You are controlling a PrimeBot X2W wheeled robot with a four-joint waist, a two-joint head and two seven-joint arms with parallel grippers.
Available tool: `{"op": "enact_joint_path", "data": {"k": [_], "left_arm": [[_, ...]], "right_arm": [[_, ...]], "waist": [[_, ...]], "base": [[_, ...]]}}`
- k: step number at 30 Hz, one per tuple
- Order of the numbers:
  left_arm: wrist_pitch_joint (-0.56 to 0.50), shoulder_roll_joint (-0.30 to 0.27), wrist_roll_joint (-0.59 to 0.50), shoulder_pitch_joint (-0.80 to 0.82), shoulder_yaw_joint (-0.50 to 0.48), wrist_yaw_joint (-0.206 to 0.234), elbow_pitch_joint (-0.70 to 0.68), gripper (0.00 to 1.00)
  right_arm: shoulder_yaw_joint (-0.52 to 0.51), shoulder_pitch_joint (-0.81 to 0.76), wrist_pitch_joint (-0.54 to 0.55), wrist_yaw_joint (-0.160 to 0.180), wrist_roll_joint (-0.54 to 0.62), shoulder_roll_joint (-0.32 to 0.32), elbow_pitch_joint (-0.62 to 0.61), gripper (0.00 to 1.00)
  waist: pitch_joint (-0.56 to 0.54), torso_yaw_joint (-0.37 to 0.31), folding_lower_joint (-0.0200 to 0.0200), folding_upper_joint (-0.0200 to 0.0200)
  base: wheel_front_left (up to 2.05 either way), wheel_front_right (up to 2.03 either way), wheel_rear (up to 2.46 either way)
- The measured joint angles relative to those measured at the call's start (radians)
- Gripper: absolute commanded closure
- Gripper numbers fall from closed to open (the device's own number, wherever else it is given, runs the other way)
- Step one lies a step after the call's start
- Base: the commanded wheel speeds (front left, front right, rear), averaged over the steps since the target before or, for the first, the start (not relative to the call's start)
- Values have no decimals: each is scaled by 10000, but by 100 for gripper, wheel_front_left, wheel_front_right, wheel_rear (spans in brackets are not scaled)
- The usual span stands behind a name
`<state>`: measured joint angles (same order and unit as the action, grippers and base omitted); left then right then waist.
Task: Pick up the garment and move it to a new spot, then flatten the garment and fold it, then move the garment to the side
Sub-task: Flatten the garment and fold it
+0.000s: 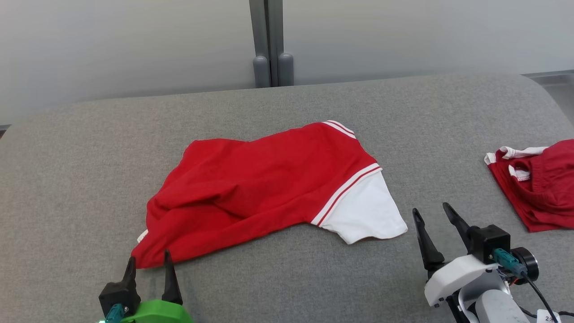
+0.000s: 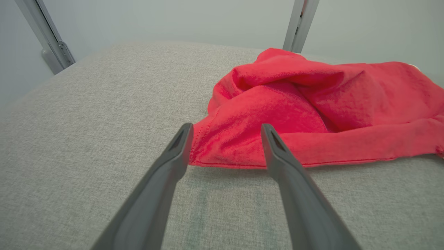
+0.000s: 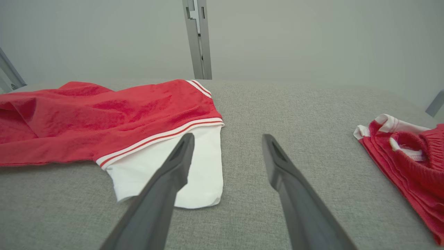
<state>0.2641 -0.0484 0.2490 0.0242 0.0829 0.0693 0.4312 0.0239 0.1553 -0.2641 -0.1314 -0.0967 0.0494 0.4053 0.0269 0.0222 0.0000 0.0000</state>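
Nearest the camera, at the lower left of the head view, the left end effector (image 1: pixel 149 255) points its two dark fingers up at the near-left corner of the garment (image 1: pixel 269 179). In the left wrist view we see the fingers spread wide with the hem corner lying between their tips. Nothing is held, and we cannot tell whether the tips touch the cloth. The right end effector (image 1: pixel 431 208) stands equally wide and empty at the lower right, just beside the white sleeve (image 1: pixel 367 211) but apart from it. The garment, red with striped trim, lies mid-tabletop (image 1: pixel 89 157), rumpled toward its left end and smoother toward the sleeve. Its long axis runs from the near-left corner up to the far right, so each end effector faces one end of it. The left is the nearer of the two and is already at the hem, while the right must reach forward and to its left to meet the sleeve. We judge the garment placed but not yet flattened, so the coming move likely calls for a grip at both ends and a pull along that axis. No object lies between either end effector and the cloth. A second garment (image 1: pixel 542 188), red and bunched, rests at the right edge, near the right arm, and a wide outward sweep could catch it. A grey post (image 1: pixel 269 45) stands behind the tabletop, well clear.
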Motion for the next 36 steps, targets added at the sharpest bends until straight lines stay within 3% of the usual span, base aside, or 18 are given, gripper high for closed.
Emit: {"op": "enact_joint_path", "data": {"k": [8, 16, 17, 19, 36], "left_arm": [[0, 0, 42, 276, 197, 0, -102, 0], [0, 0, 199, 706, 487, 12, -29, 0], [0, 0, 221, 708, 508, 12, -15, 0], [0, 0, 244, 718, 541, 23, -6, 0], [0, 0, 1210, 560, 1014, -186, 606, 0]], "right_arm": [[100, 710, 0, 0, -31, -2, 920, 0], [309, 1437, 0, 0, 92, -2, 2746, 0], [395, 1497, -2, 0, 102, -12, 2991, 10], [512, 1622, -42, 0, 102, 4, 3369, 100], [-1494, 1274, -31, -13, 961, -29, 2984, 100]], "waist": [[587, 88, 0, 0], [1316, 429, 0, 0], [1375, 480, 0, 0], [1455, 559, 0, 0], [1486, 465, 0, 0]], "base": [[0, 0, 0], [0, 0, 0], [0, 0, 0], [0, 0, 0], [0, 0, 0]]}}
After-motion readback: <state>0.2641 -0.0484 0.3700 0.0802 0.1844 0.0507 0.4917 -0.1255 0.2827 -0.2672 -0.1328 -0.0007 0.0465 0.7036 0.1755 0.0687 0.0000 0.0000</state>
